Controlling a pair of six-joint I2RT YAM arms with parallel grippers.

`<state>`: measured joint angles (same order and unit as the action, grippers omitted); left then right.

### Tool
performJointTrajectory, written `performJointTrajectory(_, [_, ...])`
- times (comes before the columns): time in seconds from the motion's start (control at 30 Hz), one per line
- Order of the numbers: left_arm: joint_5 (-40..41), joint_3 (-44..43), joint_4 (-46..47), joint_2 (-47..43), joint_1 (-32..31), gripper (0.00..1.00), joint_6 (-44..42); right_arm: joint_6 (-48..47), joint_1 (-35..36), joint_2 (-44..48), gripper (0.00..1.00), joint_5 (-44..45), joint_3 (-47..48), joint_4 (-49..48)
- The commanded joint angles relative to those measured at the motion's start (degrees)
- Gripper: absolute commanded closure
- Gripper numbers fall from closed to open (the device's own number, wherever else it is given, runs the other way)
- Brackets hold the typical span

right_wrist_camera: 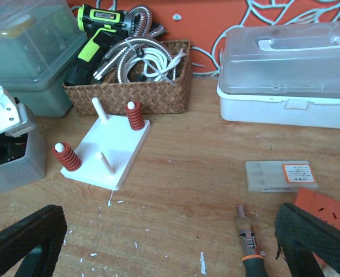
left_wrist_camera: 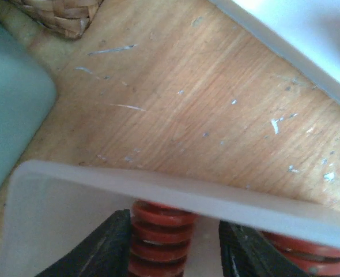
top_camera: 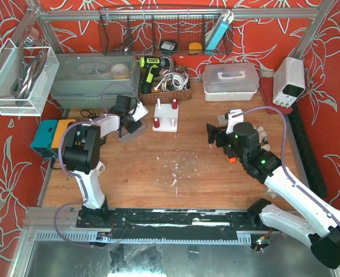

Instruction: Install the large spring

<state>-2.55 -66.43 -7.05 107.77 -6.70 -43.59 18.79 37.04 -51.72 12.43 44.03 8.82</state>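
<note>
- The left wrist view shows the left tool (left_wrist_camera: 174, 234) inside the cloudy bin (left_wrist_camera: 158, 187). Its fingers sit on each side of the large spring (left_wrist_camera: 158, 222), not squeezing.
- The right wrist view shows the right tool (right_wrist_camera: 170, 245) wide open above the table (right_wrist_camera: 187, 190), near the white peg board (right_wrist_camera: 118, 144).

The left tool (left_wrist_camera: 173, 231) is lowered left of the peg board (top_camera: 165, 118), fingers parted; the right tool (right_wrist_camera: 170, 236) is held wide open to its right.

bright, even light
</note>
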Motion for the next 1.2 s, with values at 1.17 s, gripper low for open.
performJointTrajectory(1.17, [1.22,-2.90,-7.59,0.08,0.63,0.48,2.16,0.03,-0.21,0.91,0.01,0.82,-0.81,-0.93])
